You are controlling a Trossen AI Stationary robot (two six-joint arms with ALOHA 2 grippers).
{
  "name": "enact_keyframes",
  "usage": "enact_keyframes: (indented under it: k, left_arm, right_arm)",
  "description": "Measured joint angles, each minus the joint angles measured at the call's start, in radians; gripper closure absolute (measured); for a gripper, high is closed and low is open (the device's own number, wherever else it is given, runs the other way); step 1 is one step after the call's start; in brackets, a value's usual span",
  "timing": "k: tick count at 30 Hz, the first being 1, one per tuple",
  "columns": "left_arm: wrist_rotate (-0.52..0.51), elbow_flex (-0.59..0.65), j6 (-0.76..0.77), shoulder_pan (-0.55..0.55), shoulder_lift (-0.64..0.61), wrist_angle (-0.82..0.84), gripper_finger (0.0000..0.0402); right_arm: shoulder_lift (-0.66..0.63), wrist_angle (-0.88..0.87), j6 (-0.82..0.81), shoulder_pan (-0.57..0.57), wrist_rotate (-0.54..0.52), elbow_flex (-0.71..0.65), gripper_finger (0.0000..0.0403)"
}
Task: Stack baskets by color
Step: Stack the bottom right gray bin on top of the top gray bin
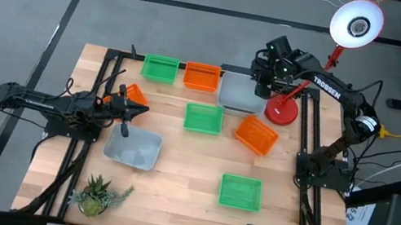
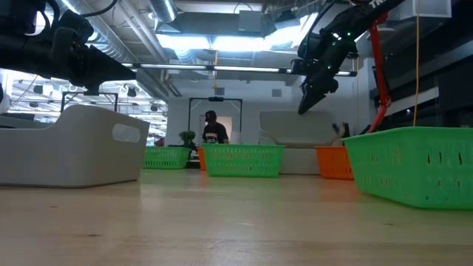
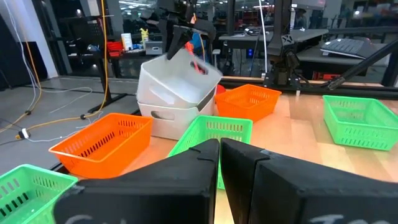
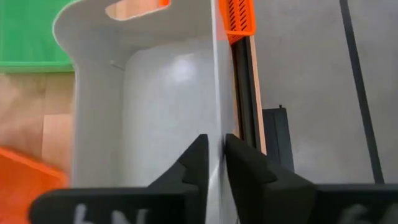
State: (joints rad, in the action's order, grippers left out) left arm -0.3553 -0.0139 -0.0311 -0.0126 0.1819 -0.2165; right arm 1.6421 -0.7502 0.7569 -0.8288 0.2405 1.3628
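While the right gripper (image 4: 212,163) pinches one wall of a grey-white plastic basket (image 1: 242,93), that basket sits tilted in a second grey-white basket near the upper middle of the high view. In the left wrist view the top basket (image 3: 180,78) leans, not yet flat in the one under it. I think the thin wall is held so the basket can be dropped in straight. The fingers sit very near each other with the wall between them; I cannot tell if they are letting go.

The left gripper (image 1: 125,127) is closed on nothing, over a third grey-white basket (image 1: 133,148) at the lower left of the wooden worktop (image 1: 180,179). It may be next.

Three bright green slatted baskets and three orange ones lie spread out, none stacked.

The right arm (image 1: 327,87) has "TROSSEN" in white letters. A red lamp base (image 1: 282,110) stands beside the grey-white stack.
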Motion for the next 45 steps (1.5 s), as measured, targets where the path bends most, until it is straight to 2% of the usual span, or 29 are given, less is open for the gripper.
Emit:
enact_keyframes:
  k: [5,16,19,23,33,37,45]
  left_arm:
    - [0.000,0.000,0.001,0.000,0.000,0.000,0.0392]
    - [0.000,0.000,0.002,0.000,0.000,0.000,0.0392]
    - [0.000,0.000,0.002,0.000,0.000,0.000,0.0392]
    - [0.000,0.000,0.002,0.000,0.000,0.000,0.0392]
    - [0.000,0.000,0.002,0.000,0.000,0.000,0.0392]
    - [0.000,0.000,0.002,0.000,0.000,0.000,0.0392]
    - [0.000,0.000,0.002,0.000,0.000,0.000,0.0392]
  right_arm:
    - [0.000,-0.003,-0.017,0.000,0.000,0.000,0.0323]
    - [0.000,0.017,-0.015,0.000,-0.023,-0.017,0.0324]
    - [0.001,0.049,-0.015,0.000,-0.064,-0.043,0.0337]
    - [0.002,0.078,0.005,0.000,-0.083,-0.061,0.0392]
    - [0.002,0.028,0.010,0.000,-0.079,0.019,0.0400]
    - [0.002,-0.007,0.004,-0.007,-0.005,0.014,0.0401]
    - [0.004,0.006,-0.013,-0.027,0.008,-0.017,0.0402]
